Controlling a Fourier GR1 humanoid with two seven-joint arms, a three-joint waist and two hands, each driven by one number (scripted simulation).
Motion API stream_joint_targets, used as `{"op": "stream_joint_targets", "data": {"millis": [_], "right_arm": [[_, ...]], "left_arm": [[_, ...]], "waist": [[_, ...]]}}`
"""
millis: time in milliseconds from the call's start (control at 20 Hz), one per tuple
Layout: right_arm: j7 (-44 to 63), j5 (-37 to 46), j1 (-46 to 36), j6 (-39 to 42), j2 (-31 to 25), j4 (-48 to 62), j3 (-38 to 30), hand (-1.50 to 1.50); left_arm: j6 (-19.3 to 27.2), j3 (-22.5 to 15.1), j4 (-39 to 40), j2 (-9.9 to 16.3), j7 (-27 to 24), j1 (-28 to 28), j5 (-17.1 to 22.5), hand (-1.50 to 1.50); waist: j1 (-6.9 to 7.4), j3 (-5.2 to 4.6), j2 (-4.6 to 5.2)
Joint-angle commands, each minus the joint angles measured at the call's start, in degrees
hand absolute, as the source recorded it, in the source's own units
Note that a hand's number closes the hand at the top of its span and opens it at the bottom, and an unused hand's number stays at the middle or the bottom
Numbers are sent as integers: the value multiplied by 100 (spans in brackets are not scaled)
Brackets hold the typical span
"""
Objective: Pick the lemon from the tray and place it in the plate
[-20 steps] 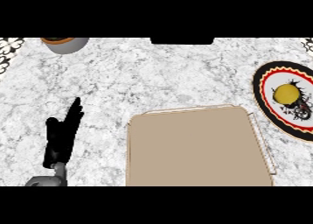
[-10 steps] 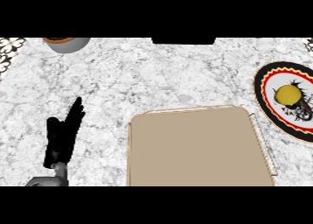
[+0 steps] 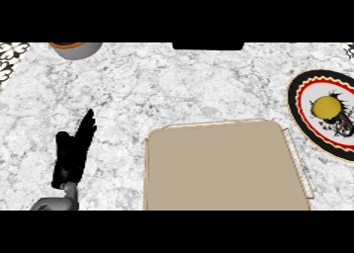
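The round yellow lemon (image 3: 326, 105) already lies on the black, red and white patterned plate (image 3: 306, 129) at far right, well apart from the left hand (image 3: 72, 152), which rests straight-fingered, holding nothing, left of the tan rectangular tray (image 3: 222, 168).

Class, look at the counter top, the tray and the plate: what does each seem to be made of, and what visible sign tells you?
Counter top: probably marble or stone, given its grey-white mottled veining.
Tray: flat, matte tan, with a thin pale rim; perhaps wood or plastic, unclear.
Plate: likely glazed ceramic, with painted black, red and white bands.
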Motion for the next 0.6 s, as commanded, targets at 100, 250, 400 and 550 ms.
{"op": "stream_joint_targets", "data": {"millis": [100, 250, 400, 550], "right_arm": [[-72, 52, 164, -544, 180, 50, 160, -150], [-306, 23, 303, -522, 88, 222, 120, -150], [-170, -2, 236, -575, -123, 267, 110, -150], [13, -36, 212, -481, -317, 283, 126, -150]], "left_arm": [[-102, 18, -362, 128, 226, -26, -16, 0], [75, -25, 52, -102, 190, -315, -108, 0], [122, -55, -61, -144, 144, -92, -149, 0], [26, -45, -1, -135, -75, 45, -98, 0]], "waist": [[-4, 0, -11], [12, 8, 24], [35, 9, 25], [18, 5, 14]]}}
